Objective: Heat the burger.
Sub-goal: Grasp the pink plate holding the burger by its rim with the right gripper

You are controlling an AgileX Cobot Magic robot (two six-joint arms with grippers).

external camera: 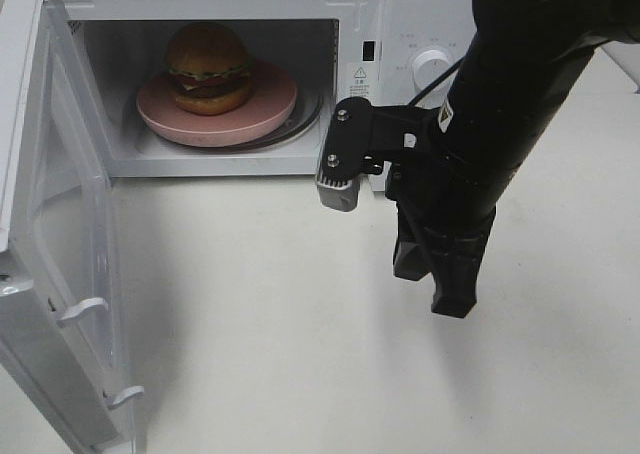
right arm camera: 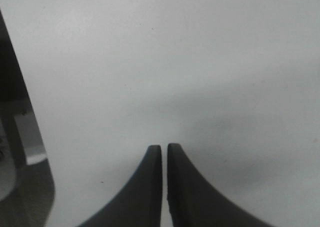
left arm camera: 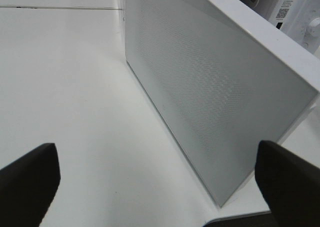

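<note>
Right end effector, closed, hangs over table beside microwave front edge.

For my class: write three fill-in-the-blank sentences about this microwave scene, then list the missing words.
1. The burger sits on a pink ____ inside the microwave.
2. The microwave door stands ____.
3. The right end effector is ____, holding nothing.
Missing words: plate; open; shut.

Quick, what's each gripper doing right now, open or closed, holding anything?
Left gripper: open, holding nothing.
Right gripper: closed, holding nothing.
</note>
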